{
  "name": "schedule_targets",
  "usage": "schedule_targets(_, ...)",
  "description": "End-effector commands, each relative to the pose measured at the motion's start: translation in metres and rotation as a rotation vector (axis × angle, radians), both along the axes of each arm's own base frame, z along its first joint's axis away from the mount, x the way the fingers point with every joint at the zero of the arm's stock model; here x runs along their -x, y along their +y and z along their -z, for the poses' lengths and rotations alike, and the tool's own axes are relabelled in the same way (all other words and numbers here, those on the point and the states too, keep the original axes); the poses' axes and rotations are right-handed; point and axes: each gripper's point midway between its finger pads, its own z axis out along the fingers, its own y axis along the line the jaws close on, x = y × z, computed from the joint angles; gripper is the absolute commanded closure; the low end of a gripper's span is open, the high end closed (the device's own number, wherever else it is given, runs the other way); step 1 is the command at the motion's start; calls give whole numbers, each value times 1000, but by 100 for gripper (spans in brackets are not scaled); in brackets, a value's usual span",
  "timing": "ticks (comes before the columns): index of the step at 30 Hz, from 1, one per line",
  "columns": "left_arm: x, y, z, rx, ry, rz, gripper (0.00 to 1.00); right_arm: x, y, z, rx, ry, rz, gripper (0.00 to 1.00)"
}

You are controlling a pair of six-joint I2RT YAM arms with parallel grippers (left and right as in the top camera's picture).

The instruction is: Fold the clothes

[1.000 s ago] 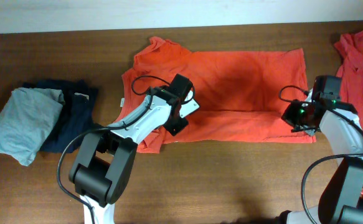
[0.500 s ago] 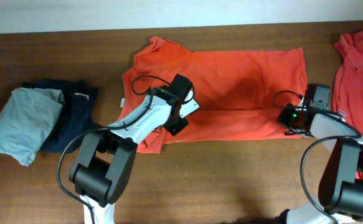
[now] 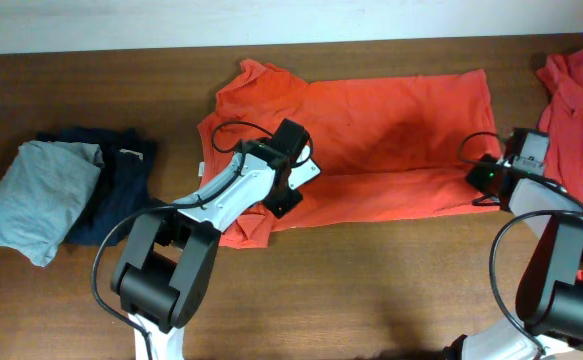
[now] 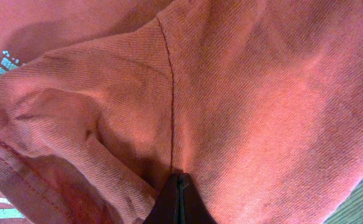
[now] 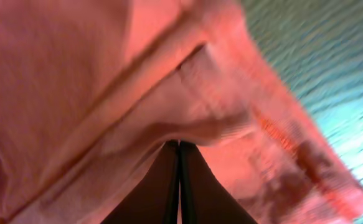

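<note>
An orange-red T-shirt (image 3: 391, 140) lies spread wide across the middle of the brown wooden surface (image 3: 371, 290), its neck end to the left and its hem to the right. The near long edge is doubled over into a band along the shirt's length.

The left arm (image 3: 226, 195) rises from its base near the front edge and reaches diagonally up onto the T-shirt's left part, by the sleeve, wrist bent down over the cloth. The left gripper (image 4: 179, 177) has its fingers pressed together, pinching orange-red fabric right at a sleeve seam, with white print showing at the frame's edge.

The right arm (image 3: 541, 200) curves in from the right of the T-shirt, its wrist low at the shirt's near right corner. The right gripper (image 5: 179, 144) is likewise closed tight, with a fold of the hem caught at its tips.

A second T-shirt (image 3: 571, 100), crumpled, lies just right of the spread one. Well to its left sit a navy garment (image 3: 116, 175) and a grey garment (image 3: 36, 195), touching each other.
</note>
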Motion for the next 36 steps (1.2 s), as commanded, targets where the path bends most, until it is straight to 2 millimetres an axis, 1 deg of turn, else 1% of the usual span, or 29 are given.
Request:
schedule_targets(1, 3, 1, 4, -1, 16, 16, 100, -11, -7, -9, 10, -38, 6, 95)
schedule_targets(3, 3, 1, 4, -1, 16, 16, 100, -13, 1, -8, -31, -44, -20, 95)
schedule_targets(8, 4, -1, 1, 1, 15, 20, 100, -2, 28, -1, -164, -5, -80, 95)
schedule_targets(10, 1, -8, -10, 15, -7, 30, 100, 2, 31, 0, -174, 13, -79, 95)
schedule_targets(13, -5, -22, -36, 51, -56, 42, 100, 2, 32, -1, -180, 11, -83, 95)
schedule_targets(15, -9, -29, -51, 73, -91, 51, 100, -7, 28, -6, -163, -27, -86, 94)
schedule_targets(17, -10, -31, -58, 83, -106, 53, 100, -20, 23, -14, -136, -89, -91, 95)
schedule_targets(21, -5, -28, -56, 72, -82, 50, 99, -45, 12, -34, -75, -214, -97, 95)
schedule_targets(23, -2, -25, -55, 63, -69, 48, 100, -54, 8, -42, -50, -261, -99, 94)
schedule_targets(26, 0, -23, -54, 58, -60, 48, 100, -59, 8, -49, -50, -286, -108, 94)
schedule_targets(28, 0, -23, -54, 58, -60, 48, 100, -57, 17, -51, -91, -273, -132, 95)
schedule_targets(31, 0, -23, -54, 58, -61, 48, 100, -44, 29, -55, -154, -223, -151, 95)
schedule_targets(32, -1, -24, -55, 60, -63, 48, 100, -31, 35, -56, -181, -164, -143, 95)
schedule_targets(34, 0, -26, -55, 72, -58, 52, 100, -14, 38, -55, -200, -95, -128, 95)
schedule_targets(36, 8, -38, -56, 142, -17, 70, 100, 4, 42, -49, -216, -15, -108, 96)
